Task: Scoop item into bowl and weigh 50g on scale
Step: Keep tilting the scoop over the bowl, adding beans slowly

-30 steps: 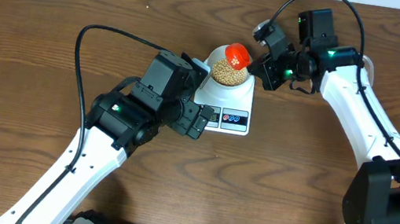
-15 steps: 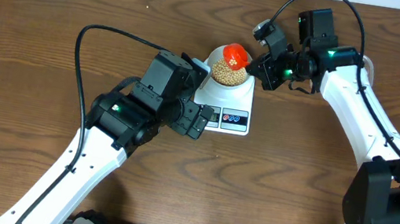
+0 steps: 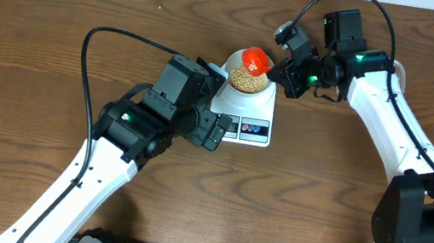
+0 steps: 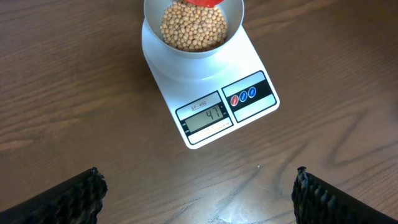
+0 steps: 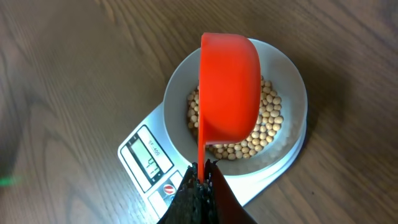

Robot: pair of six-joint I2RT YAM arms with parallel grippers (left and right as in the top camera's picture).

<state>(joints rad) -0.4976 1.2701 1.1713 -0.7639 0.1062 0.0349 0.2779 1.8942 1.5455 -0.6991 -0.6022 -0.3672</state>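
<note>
Step in hand: topping up the bowl [image 4: 235, 31] from the red scoop [image 5: 229, 87], judging by a reading short of 50.
Beans [image 4: 194, 28]: heaped in the bowl, tan and round; none seen on the table [image 3: 41, 26].
Bowl: sitting on the scale [image 4: 174, 87], at the end away from the display [image 4: 206, 117].
Display: apparently 47, so only a little more wanted.
Right gripper [image 5: 200, 180]: pinched shut on the scoop's thin handle [image 5: 201, 152], scoop tilted over the bowl, just above the beans.
Scoop contents: not clear from these views.
Left gripper [image 4: 198, 180]: fingers spread wide, holding nothing, hovering near the display end of the scale, not touching it.
Doing it well: tip by small wrist turns, a few beans at a time; pause for the number to settle before adding more.
Care: hold the scoop clear of the bowl rim, since any touch likely adds false weight; pour over the middle to stop bounce-outs.
Risk: one big tip overshooting 50.
</note>
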